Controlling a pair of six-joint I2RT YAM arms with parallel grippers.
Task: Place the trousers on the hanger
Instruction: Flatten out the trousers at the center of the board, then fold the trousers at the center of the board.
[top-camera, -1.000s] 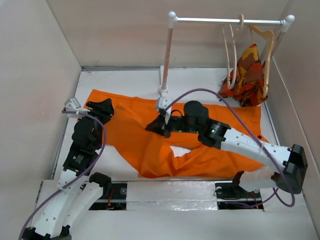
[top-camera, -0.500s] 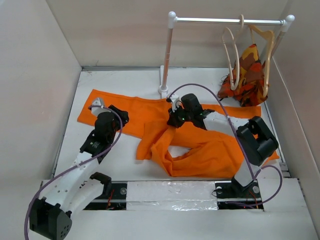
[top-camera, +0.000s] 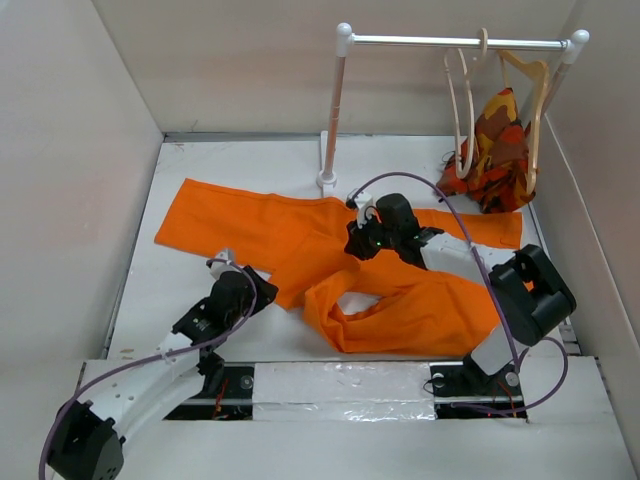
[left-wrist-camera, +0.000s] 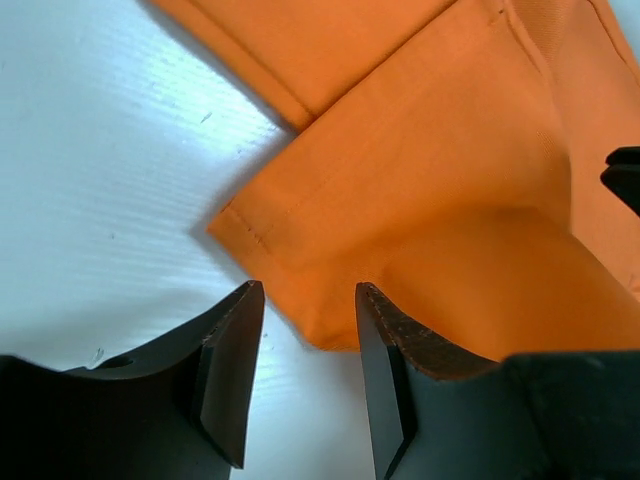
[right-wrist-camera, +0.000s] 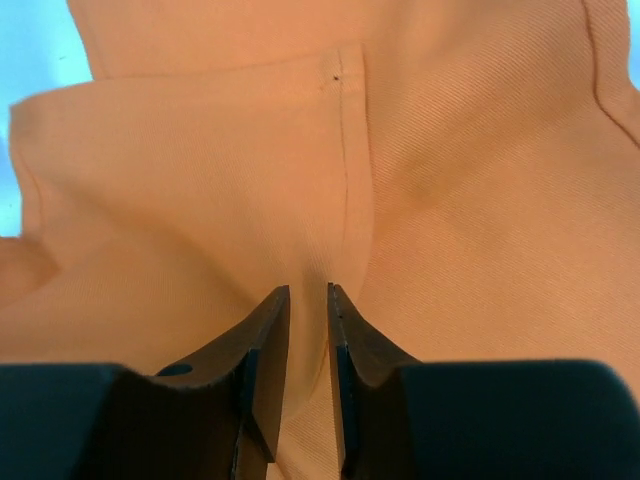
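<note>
Your trousers (top-camera: 400, 300) lie rumpled on the table (top-camera: 165, 295), well apart from the hanger (top-camera: 462, 110) on the rail (top-camera: 450, 42). Risk: if you lift from mid-cloth, the legs may bunch and slip off. The left gripper (left-wrist-camera: 308, 292) stands open and empty at a hem corner. The right gripper (right-wrist-camera: 308, 292) is barely parted over a raised fold, and I cannot tell if it pinches cloth.
</note>
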